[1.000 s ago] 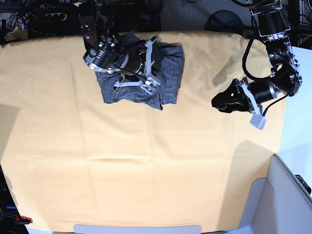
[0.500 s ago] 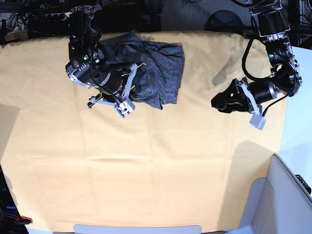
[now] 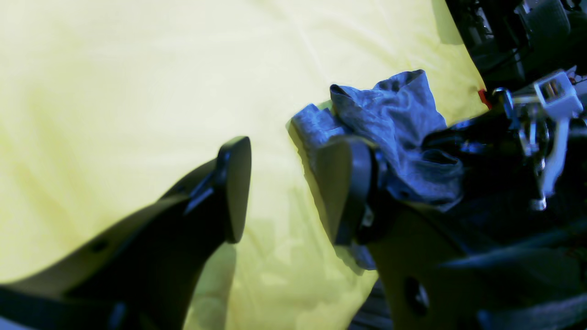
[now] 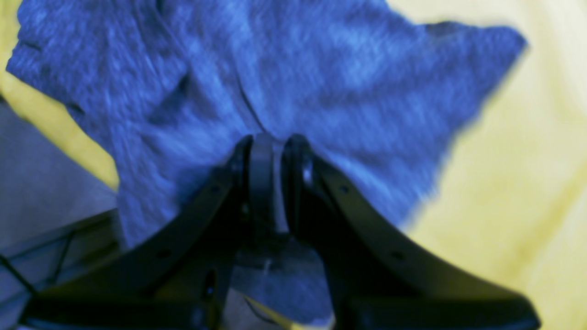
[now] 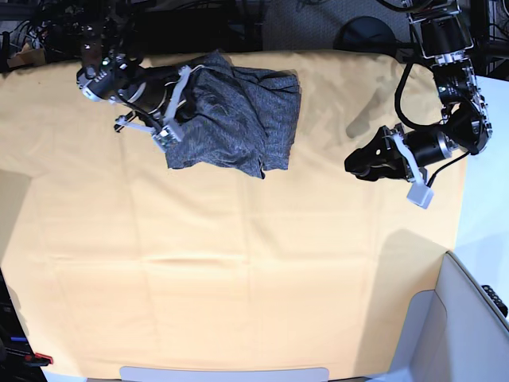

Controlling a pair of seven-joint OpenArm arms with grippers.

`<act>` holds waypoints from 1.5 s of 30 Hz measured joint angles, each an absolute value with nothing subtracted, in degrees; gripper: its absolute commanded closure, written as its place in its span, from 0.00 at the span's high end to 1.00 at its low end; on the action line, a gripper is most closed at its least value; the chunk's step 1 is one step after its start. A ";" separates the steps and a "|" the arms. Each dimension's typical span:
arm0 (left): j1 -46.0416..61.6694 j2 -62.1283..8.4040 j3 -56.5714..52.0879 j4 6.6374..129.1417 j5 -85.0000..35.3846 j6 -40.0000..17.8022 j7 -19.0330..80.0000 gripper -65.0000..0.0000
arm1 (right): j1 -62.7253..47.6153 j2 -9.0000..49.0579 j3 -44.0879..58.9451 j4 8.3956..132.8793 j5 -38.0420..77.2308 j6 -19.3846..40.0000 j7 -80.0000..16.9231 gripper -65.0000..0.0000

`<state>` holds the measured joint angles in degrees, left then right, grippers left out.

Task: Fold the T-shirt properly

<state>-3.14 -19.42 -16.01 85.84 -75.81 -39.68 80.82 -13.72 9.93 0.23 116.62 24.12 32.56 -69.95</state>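
While the right pincer (image 4: 270,151) is clamped on the T-shirt (image 5: 235,115), treat the current step as gathering or drawing a fold at the shirt's left edge. You see the shirt bunched near the far edge of the bench (image 5: 238,263), on the yellow-orange sheet (image 5: 199,302). The left pincer (image 3: 284,183) stands open and holds nothing, well to the right of the shirt. Next, you likely need a controlled pull, then bring the left pincer to the shirt.
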 measured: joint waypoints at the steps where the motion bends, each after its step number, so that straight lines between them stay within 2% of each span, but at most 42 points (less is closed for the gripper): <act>1: -2.68 -19.40 -15.94 85.84 -75.77 -39.68 80.84 0.41 | -13.74 10.70 2.46 116.62 26.55 32.40 -70.02 0.12; 8: -2.07 -19.42 -15.79 85.82 -75.81 -39.68 80.82 0.41 | -13.96 13.56 4.34 116.68 31.92 32.34 -70.02 0.12; 15: -1.91 -19.42 -15.79 85.80 -75.81 -39.68 80.79 0.41 | -14.39 13.30 -3.81 116.66 31.62 32.32 -70.81 0.12; 24: -1.89 -19.40 -15.79 85.80 -75.81 -39.68 80.82 0.41 | -10.68 7.11 -14.66 114.48 24.36 32.34 -70.78 0.12; 29: -1.91 -19.42 -15.81 85.80 -74.46 -39.70 80.77 0.41 | -5.78 2.48 -22.68 109.14 21.91 32.47 -70.70 0.12; 33: -1.93 -19.40 -15.81 85.78 -72.71 -39.68 80.82 0.41 | -0.56 2.46 -27.86 104.62 22.61 32.97 -70.24 0.12; 37: -1.91 -19.42 -15.81 85.78 -71.72 -39.68 80.82 0.41 | 1.52 2.17 -28.27 102.54 21.52 32.73 -70.15 0.12; 39: -1.93 -19.42 -15.81 85.78 -71.50 -39.68 80.79 0.41 | 2.20 1.76 -28.34 102.52 21.80 32.73 -67.11 0.12; 41: -1.91 -19.42 -15.81 85.78 -71.48 -39.68 80.82 0.41 | 3.44 1.72 -27.16 102.87 22.83 30.70 -64.97 0.12; 45: -1.91 -19.44 -15.81 85.78 -71.48 -39.68 80.79 0.41 | 3.62 2.42 -18.20 108.36 21.39 20.60 -62.72 0.12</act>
<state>-1.91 -19.44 -15.81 85.78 -71.48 -39.68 80.79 3.62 2.42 -18.20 108.36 21.39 20.60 -62.72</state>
